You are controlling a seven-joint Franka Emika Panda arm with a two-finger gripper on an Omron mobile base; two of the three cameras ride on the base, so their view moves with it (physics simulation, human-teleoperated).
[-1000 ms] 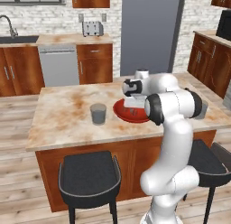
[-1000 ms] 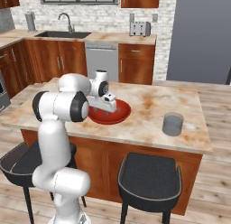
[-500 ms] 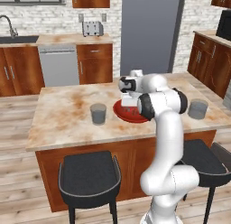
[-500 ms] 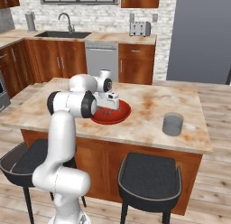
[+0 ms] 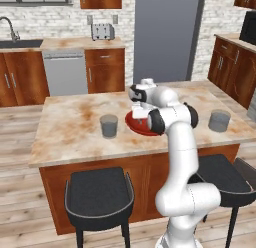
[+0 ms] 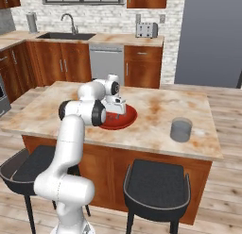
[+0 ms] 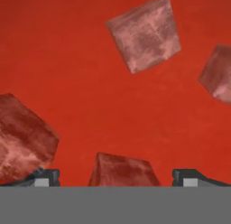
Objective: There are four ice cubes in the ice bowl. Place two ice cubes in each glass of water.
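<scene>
Ice cube (image 7: 122, 170) on the red ice bowl (image 7: 90, 83) floor sits dead centre between the two tips of the wide-open gripper (image 7: 117, 177), so it looks like a straight drop and close, with three other cubes scattered around it.

Before me stretches the beige-and-rust marbled stone worktop (image 5: 75, 124) of a wooden island, two black cushioned stools (image 5: 99, 197) tucked against its near side. Beyond stand a silver toaster (image 5: 102, 31), a grey dishwasher (image 5: 66, 72) and a tall grey door (image 5: 162, 37).
</scene>
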